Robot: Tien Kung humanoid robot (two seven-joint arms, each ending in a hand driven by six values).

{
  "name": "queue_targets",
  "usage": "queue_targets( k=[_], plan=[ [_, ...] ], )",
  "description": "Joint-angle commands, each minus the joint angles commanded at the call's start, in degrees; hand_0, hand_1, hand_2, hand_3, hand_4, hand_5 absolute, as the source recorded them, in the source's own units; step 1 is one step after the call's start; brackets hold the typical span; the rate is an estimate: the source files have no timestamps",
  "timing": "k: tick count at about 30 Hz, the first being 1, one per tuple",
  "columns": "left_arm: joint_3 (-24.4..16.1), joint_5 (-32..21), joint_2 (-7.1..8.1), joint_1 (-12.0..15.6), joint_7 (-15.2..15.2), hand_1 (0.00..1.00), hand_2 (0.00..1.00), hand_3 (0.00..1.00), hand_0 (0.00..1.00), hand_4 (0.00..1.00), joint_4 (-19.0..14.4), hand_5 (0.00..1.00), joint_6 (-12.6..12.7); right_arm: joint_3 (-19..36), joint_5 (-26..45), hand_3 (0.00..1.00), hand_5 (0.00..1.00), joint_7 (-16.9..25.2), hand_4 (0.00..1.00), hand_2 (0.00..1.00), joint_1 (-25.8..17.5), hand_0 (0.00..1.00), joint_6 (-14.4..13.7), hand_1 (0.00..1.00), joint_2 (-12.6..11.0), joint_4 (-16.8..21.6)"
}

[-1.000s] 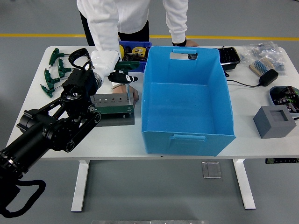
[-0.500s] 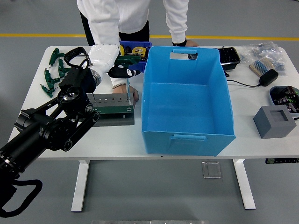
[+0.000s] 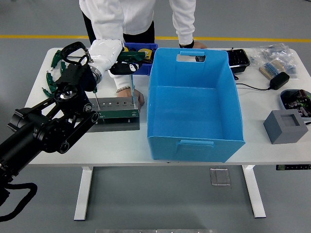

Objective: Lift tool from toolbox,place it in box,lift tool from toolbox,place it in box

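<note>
**T-handle wrench coming up out of the rack**

My left hand (image 3: pixel 104 56) is closed around the green handle of a T-handle wrench (image 3: pixel 127 65), and over the last second I have raised it: the handle now sits well above the tool rack (image 3: pixel 116 108), where a moment ago it was only a little lower. The thin shaft still hangs straight down from the handle, and its tip appears to be right at the rack's top face near the right end; I cannot tell whether it has fully cleared its hole. The rack itself has not shifted and stays near the left half of the tabletop's front edge.

A person stands at the far edge of the tabletop; one hand (image 3: pixel 134 95) presses down just behind the rack, apparently steadying it while I pull, and the other rests at the far edge behind the blue box (image 3: pixel 194 104). The box, just right of the rack, looks empty, so I judge this to be the first tool of the task. More green T-handle wrenches (image 3: pixel 52 80) lie near the tabletop's far left corner.

My right arm is not visible.

With the lift nearly done, the next move should be carrying the wrench rightward over the box's near wall once the tip is free.
</note>
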Motion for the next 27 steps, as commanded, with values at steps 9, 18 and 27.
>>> queue_targets(
  k=[9, 18, 27],
  plan=[
    [2.0, -0.7, 3.33, -2.4, 0.6, 0.002, 0.002, 0.015, 0.055, 0.682, -3.2, 0.559, -2.7, 0.2, 0.0, 0.592, 0.839, 0.0, 0.81, 0.643, -0.1, 0.59, 0.0, 0.553, 0.0, 0.0],
    [4.4, -3.2, 7.12, -5.5, 1.6, 0.002, 0.002, 0.019, 0.056, 0.659, -6.9, 0.512, -5.1, 0.4, -0.2, 0.591, 0.838, -0.1, 0.809, 0.642, -0.4, 0.59, 0.0, 0.553, 0.1, 0.0],
    [5.3, -5.5, 10.0, -8.5, 2.6, 0.002, 0.002, 0.019, 0.058, 0.656, -10.4, 0.5, -6.8, 1.1, -0.8, 0.592, 0.838, -0.3, 0.809, 0.643, -0.7, 0.59, 0.0, 0.553, 0.3, 0.0]
  ],
)
